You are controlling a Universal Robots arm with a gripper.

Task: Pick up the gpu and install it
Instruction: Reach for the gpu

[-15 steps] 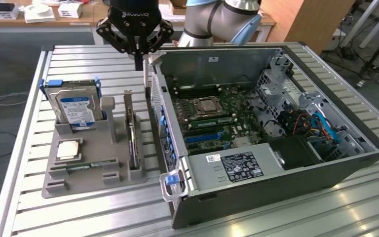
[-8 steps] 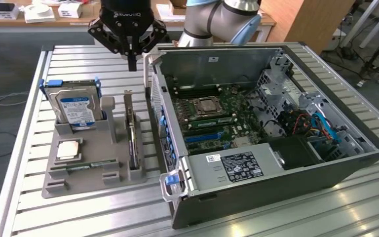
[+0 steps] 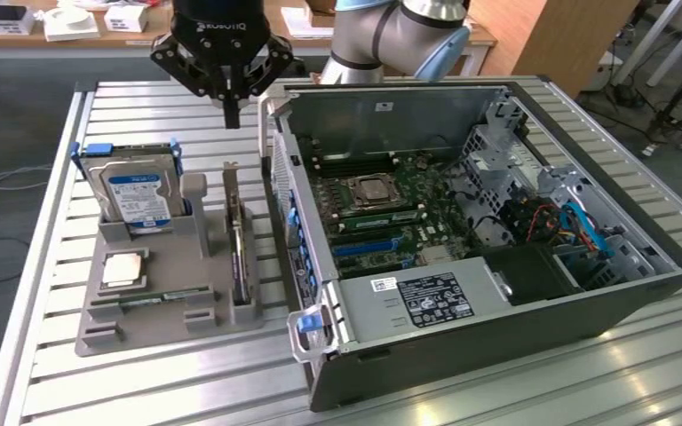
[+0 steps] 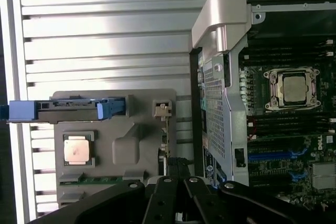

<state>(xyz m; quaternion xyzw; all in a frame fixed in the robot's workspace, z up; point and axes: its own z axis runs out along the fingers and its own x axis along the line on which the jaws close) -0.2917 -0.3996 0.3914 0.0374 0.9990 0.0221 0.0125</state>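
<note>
The gpu [image 3: 237, 241] stands on edge in a slot of the grey parts holder [image 3: 205, 324], a thin dark card with a pale bracket at its far end. In the wrist view the gpu [image 4: 166, 141] is seen edge-on, with its bracket end nearer the top of the holder [image 4: 123, 145]. My gripper [image 3: 232, 111] hangs shut and empty above the table, over the holder and above the far end of the card, close to the rear corner of the open computer case [image 3: 602, 306]. The shut fingers of the gripper [image 4: 177, 174] point down toward the card.
On the holder stand a silver hard drive [image 3: 138, 193] in blue rails, a CPU [image 3: 124, 266] and a RAM stick [image 3: 152, 300]. The case lies open on the exterior view's right, showing its motherboard [image 3: 376, 209], blue slots [image 3: 371, 248] and power supply [image 3: 436, 297].
</note>
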